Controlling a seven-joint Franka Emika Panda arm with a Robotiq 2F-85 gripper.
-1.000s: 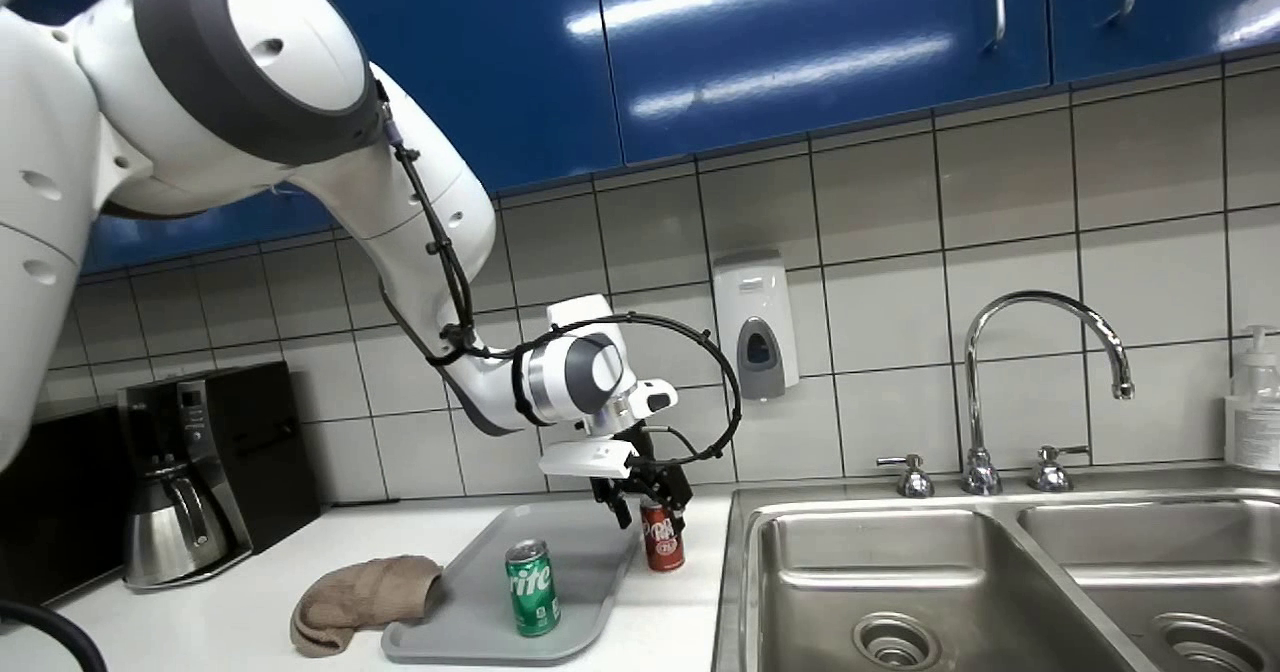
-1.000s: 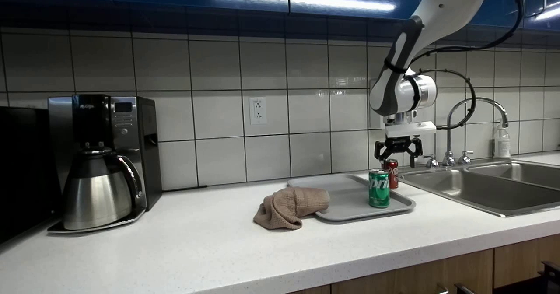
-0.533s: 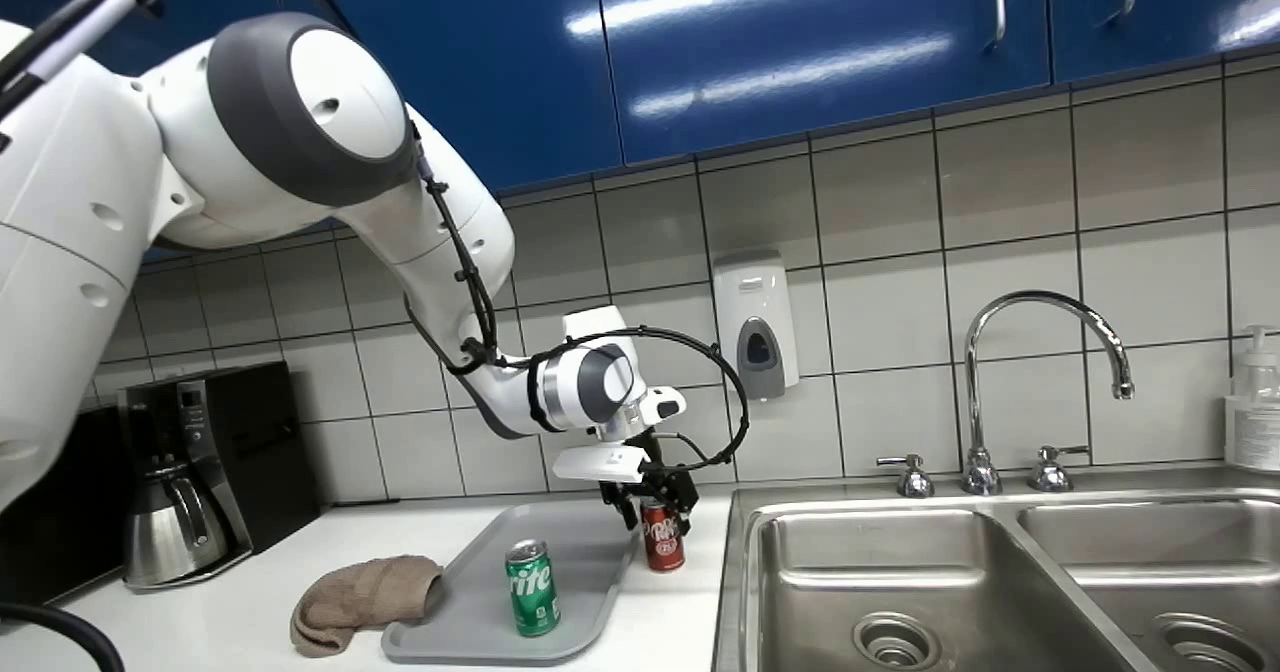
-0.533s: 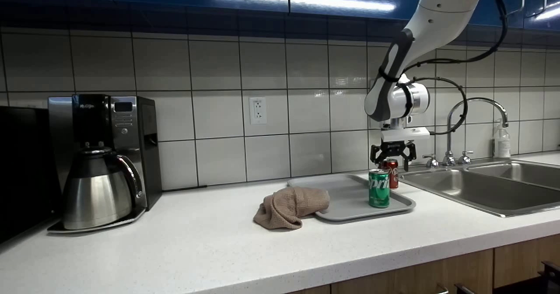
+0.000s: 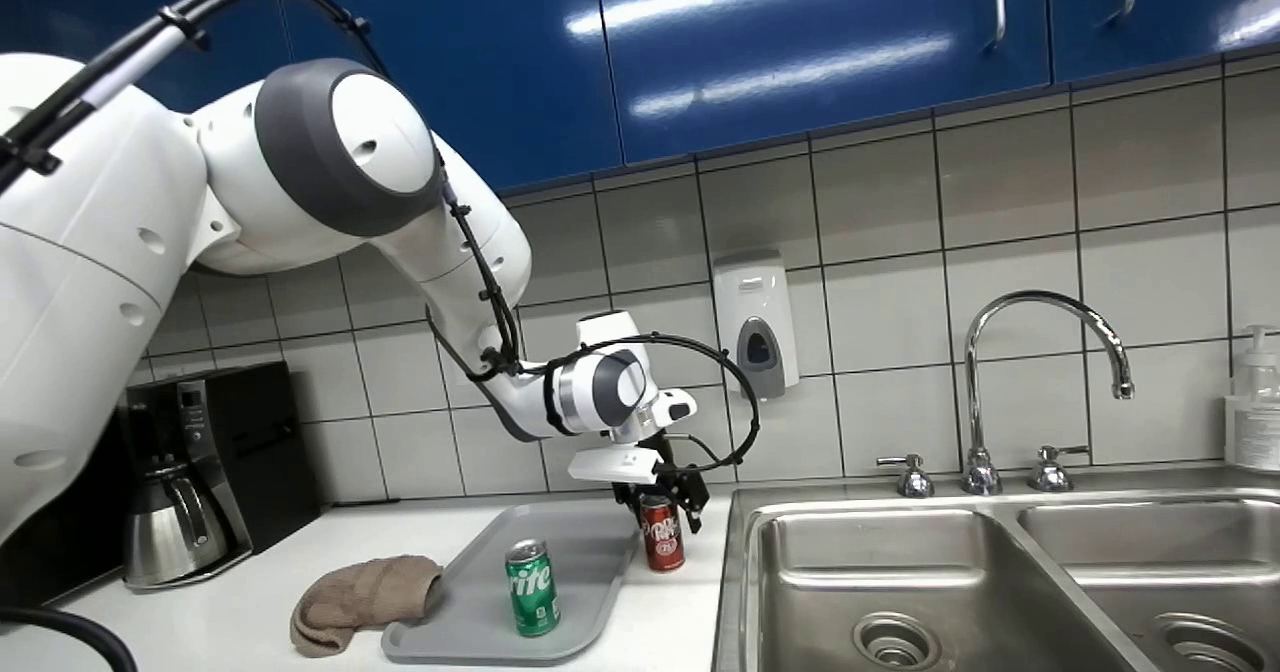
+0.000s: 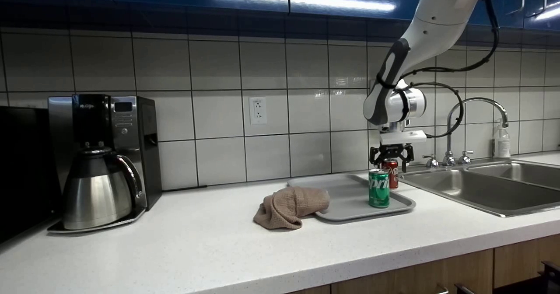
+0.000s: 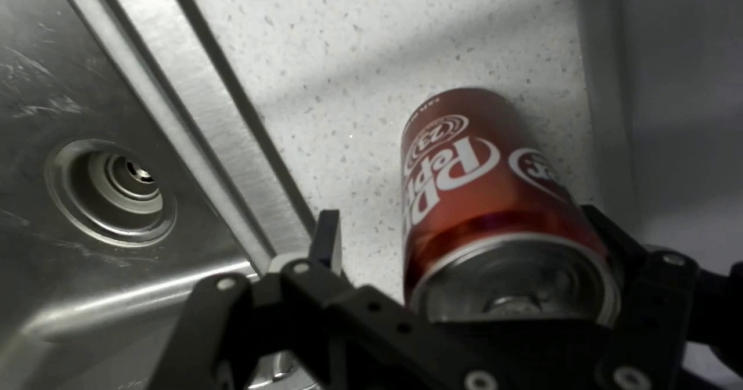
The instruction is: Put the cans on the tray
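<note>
While blue cabinets (image 5: 800,42) run along the top of both exterior views, a tiled wall (image 6: 218,62) spans the middle and the white counter (image 6: 183,254) spreads below it. From the left edge of an exterior view, the robot arm (image 5: 330,142) extends across and bends down toward the lower middle. The steel sink (image 5: 850,552), with two basins, takes up the lower right, and a coffee maker (image 6: 124,141) stands on the left in both exterior views. Left of the sink, the grey tray (image 6: 345,197) lies flat on the counter. Behind the sink rises a curved faucet (image 5: 975,392), while a crumpled brown cloth (image 6: 288,208) sits at the tray's left edge and hides part of its rim. The end effector (image 7: 461,227) points down with its jaws spread wide, one on either side of the red can (image 5: 663,542). In the wrist view the jaw left of centre stands clear of the can; whether the one at the right touches it cannot be told. The red can stands upright on the counter between sink and tray, just beside the tray. The green can (image 5: 532,592) stands upright on the tray, in the lower half of both exterior views. A round drain (image 7: 110,192) shows at the wrist view's left.
</note>
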